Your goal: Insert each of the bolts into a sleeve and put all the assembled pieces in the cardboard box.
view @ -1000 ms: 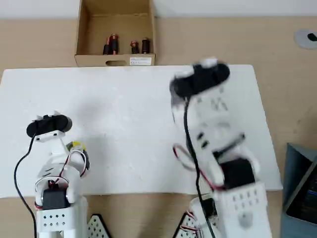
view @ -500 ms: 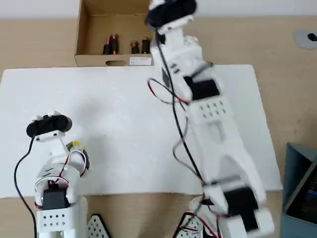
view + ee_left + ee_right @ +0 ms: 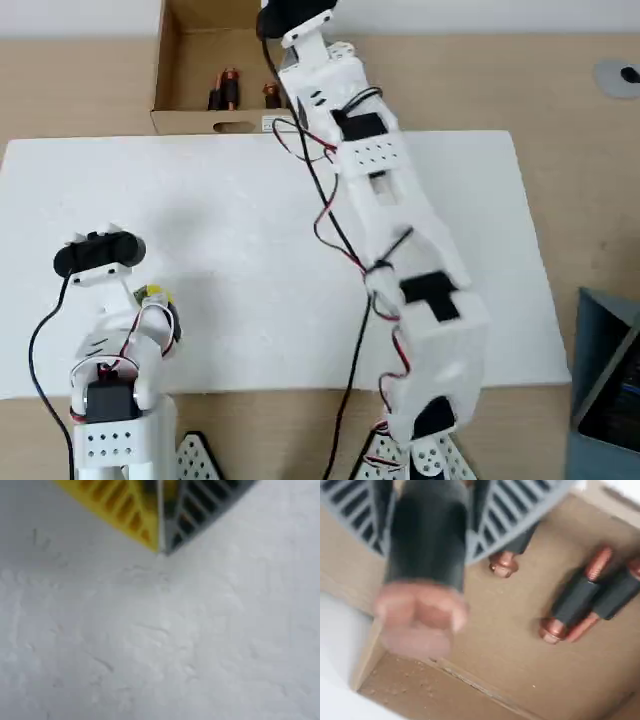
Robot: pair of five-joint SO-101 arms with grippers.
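The cardboard box (image 3: pixel 178 60) stands at the table's far edge with several assembled pieces (image 3: pixel 228 88) lying in it. My right arm stretches across the mat, and its gripper (image 3: pixel 292 15) hangs over the box's right side. In the right wrist view this gripper (image 3: pixel 427 525) is shut on an assembled piece (image 3: pixel 425 560), a black sleeve with a copper bolt head at its end. It hangs above the box floor (image 3: pixel 510 645), with other assembled pieces (image 3: pixel 580 600) lying there. My left gripper (image 3: pixel 161 540) is shut just above the white mat (image 3: pixel 150 645), its yellow and grey fingers meeting at the tips, nothing between them.
A white foam mat (image 3: pixel 230 260) covers most of the wooden table. The left arm (image 3: pixel 105 330) sits folded at the mat's near left. A dark grey container (image 3: pixel 608 380) stands at the right edge, and a round grey disc (image 3: pixel 618 76) lies at the far right.
My right arm has swung from the middle of the mat out to the box, carrying the assembled piece over its right side. The left arm has stayed still.
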